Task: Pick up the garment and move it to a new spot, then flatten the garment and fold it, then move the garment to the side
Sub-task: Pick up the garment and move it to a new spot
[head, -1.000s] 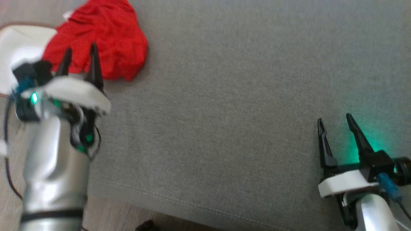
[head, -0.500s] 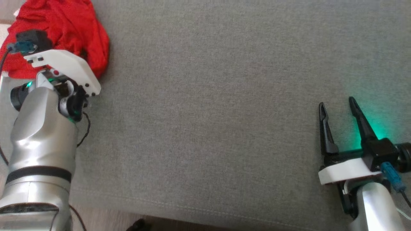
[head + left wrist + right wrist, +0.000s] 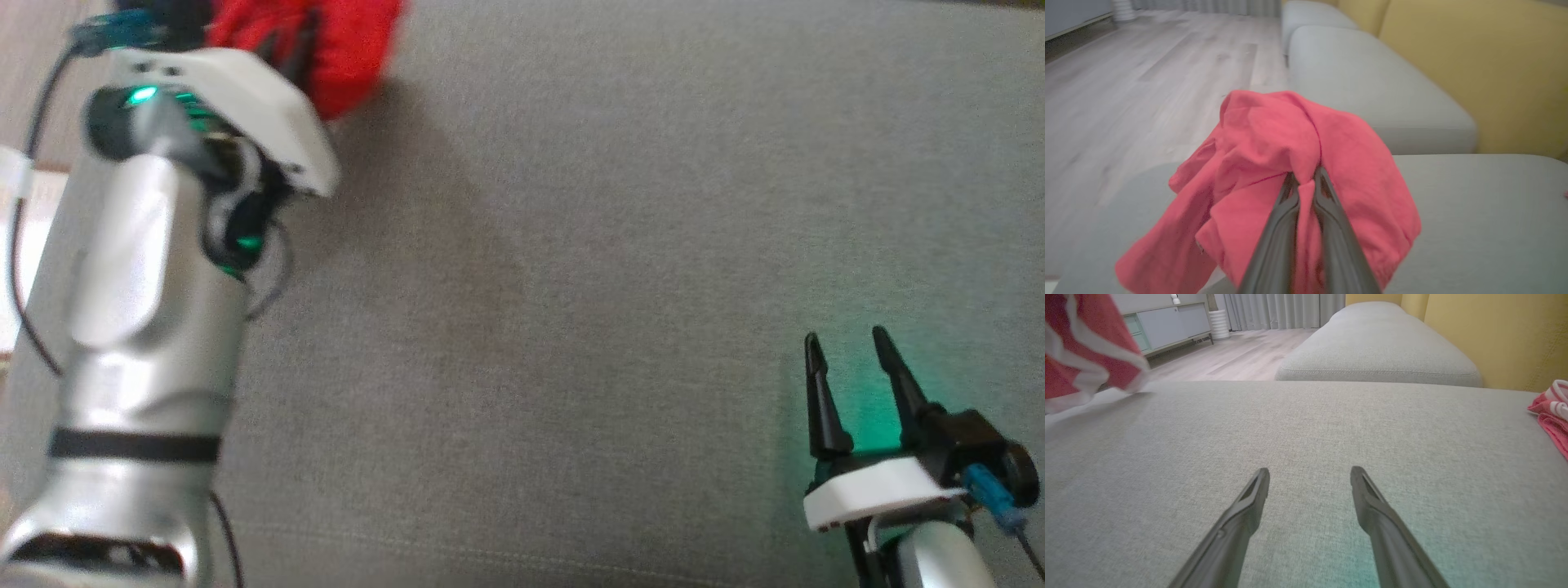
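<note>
The red garment (image 3: 1274,134) hangs bunched from my left gripper (image 3: 1306,179), whose two dark fingers are pinched together on a fold near its top. It is lifted above the left end of the grey cushion (image 3: 612,245). From the head view the garment (image 3: 351,41) shows at the top left, beyond my left wrist, with the fingers dark in front of it. The right wrist view catches it (image 3: 1086,347) at the upper left, red with white stripes. My right gripper (image 3: 845,351) rests low over the cushion at the lower right, open (image 3: 1310,473), holding nothing.
A second grey cushion (image 3: 1380,355) lies beyond this one, with a yellow backrest (image 3: 1474,61) along one side. Wood floor (image 3: 1126,81) runs past the cushion's left end. A pink-and-white striped cloth (image 3: 1549,412) sits at the cushion's far right edge.
My left gripper went from open just short of the garment to shut on it, and the garment has come up off the cushion. The head camera shifted; the right gripper stayed open.
</note>
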Robot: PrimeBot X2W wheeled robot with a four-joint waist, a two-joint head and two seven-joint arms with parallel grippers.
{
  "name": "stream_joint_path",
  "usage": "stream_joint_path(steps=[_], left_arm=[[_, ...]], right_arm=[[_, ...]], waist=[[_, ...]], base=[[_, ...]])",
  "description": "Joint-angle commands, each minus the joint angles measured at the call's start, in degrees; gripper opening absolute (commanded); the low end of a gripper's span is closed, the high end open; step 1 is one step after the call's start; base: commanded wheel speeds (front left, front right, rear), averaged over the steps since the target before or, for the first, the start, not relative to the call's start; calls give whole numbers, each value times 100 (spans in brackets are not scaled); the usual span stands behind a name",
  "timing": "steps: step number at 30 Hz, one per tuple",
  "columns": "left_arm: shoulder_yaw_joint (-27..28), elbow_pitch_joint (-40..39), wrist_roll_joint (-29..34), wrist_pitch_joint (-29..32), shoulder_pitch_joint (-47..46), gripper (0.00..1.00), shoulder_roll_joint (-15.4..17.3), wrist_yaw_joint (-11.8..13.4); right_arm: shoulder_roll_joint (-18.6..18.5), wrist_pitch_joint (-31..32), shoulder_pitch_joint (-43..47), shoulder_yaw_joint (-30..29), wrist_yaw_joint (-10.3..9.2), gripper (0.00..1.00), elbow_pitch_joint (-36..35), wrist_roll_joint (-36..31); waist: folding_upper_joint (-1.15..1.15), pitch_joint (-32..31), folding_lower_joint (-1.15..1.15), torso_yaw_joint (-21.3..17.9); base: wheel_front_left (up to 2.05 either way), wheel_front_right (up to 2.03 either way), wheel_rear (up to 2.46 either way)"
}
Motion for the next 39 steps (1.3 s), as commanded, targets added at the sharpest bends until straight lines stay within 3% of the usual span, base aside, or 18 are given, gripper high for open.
stream_joint_path(steps=[1, 3, 4, 8, 15, 20, 24, 27, 28, 29, 30, 31, 35, 39], left_arm=[[113, -258, -48, 50, -19, 0, 171, -24], [-171, -1586, -508, 645, 463, 0, 48, -34], [-171, -1586, -508, 645, 463, 0, 48, -34], [-415, -3260, -1484, 1461, 1212, 0, -228, -13], [-878, -4938, -2726, 2216, 2177, 0, -460, 666], [-741, -4587, -2877, 2264, 2313, 0, -480, 1273], [-359, -3284, -2809, 2079, 2169, 0, -477, 1680], [76, -2130, -2763, 1551, 1895, 0, -487, 2057], [227, -1797, -2767, 1312, 1790, 5, -490, 2171], [359, -1497, -2777, 1065, 1688, 27, -494, 2267], [438, -1242, -2789, 851, 1601, 60, -496, 2310], [463, -1029, -2781, 671, 1530, 100, -498, 2302], [505, -574, -2768, 77, 1415, 100, -502, 2134], [483, -660, -2484, -738, 1553, 100, -457, 1916]], right_arm=[[-31, -85, 26, 167, 37, 100, -127, 32], [-31, -122, 36, 239, 37, 100, -37, 160], [-31, -122, 36, 239, 37, 100, -37, 160], [-31, -154, 18, 278, 37, 100, 43, 281], [-31, -174, -43, 324, 37, 100, 126, 459], [-31, -176, -60, 357, 37, 100, 93, 596], [-31, -177, -119, 423, 37, 100, 102, 688], [-31, -177, -186, 493, 37, 100, 125, 731], [-31, -177, -208, 517, 37, 100, 128, 743], [-31, -177, -226, 533, 37, 100, 131, 755], [-31, -177, -237, 538, 37, 100, 133, 768], [-31, -177, -240, 537, 37, 100, 134, 776], [-31, -177, -186, 457, 37, 100, 144, 768], [-31, -177, -77, 342, 37, 100, 143, 740]], waist=[[0, -185, 0, -142], [0, -309, 0, -335], [0, -309, 0, -335], [0, -359, 0, -651], [0, -264, 0, -1266], [0, -157, 0, -1605], [0, -76, 0, -1786], [0, -32, 0, -1897], [0, -19, 0, -1934], [0, -12, 0, -1968], [0, -10, 0, -1994], [0, -10, 0, -2012], [0, -33, 0, -2010], [0, -114, 0, -1896]], base=[[0, 0, 0], [0, 0, 0], [0, 0, 0], [0, 0, 0], [0, 0, 0], [0, 0, 0], [0, 0, 0], [0, 0, 0], [0, 0, 0], [0, 0, 0], [0, 0, 0], [0, 0, 0], [0, 0, 0], [0, 0, 0]])
